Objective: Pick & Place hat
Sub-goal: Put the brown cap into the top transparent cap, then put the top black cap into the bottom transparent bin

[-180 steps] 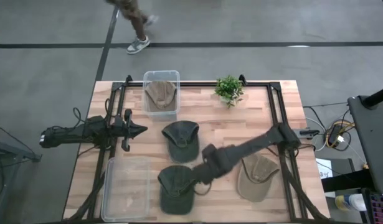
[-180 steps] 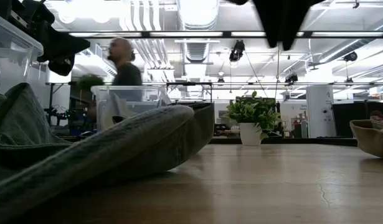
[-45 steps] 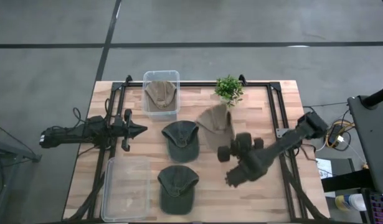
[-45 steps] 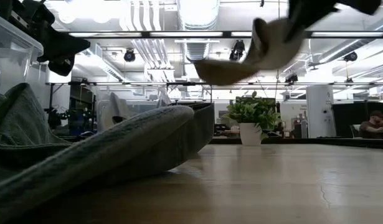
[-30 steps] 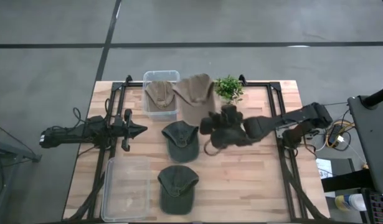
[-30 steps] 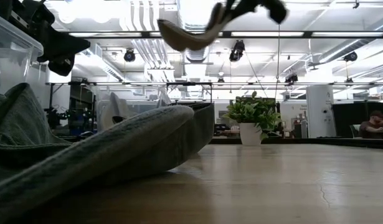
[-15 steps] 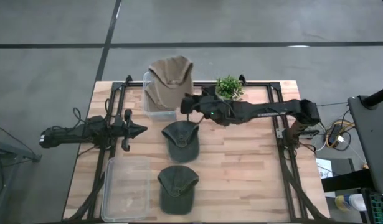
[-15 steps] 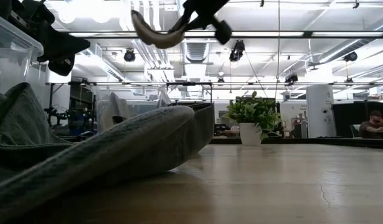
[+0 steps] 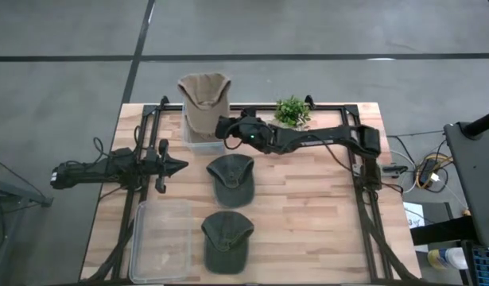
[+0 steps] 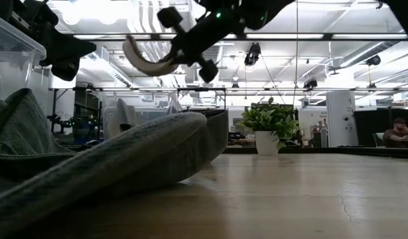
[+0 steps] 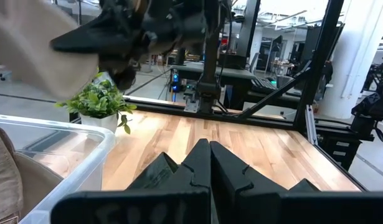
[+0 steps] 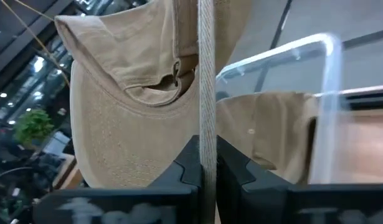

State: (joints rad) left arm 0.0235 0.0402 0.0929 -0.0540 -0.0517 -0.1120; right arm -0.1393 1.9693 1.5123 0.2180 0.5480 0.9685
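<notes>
Now the right fingers [image 9: 226, 127] pinch a tan hat [image 9: 204, 99], seemingly over the bin [image 9: 198, 141].

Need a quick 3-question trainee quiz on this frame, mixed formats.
1. True or false: the right gripper holds a tan hat over the bin.
2. Multiple choice: how many green hats lie on the table? A) one B) two C) three
3. Fill in: the left gripper waits with jaws ____.

Key: 1 true. The hat hangs from the shut jaws above the far bin, which already holds another tan hat. 2 B: one hat mid-table, another near the front edge. 3 shut.
</notes>
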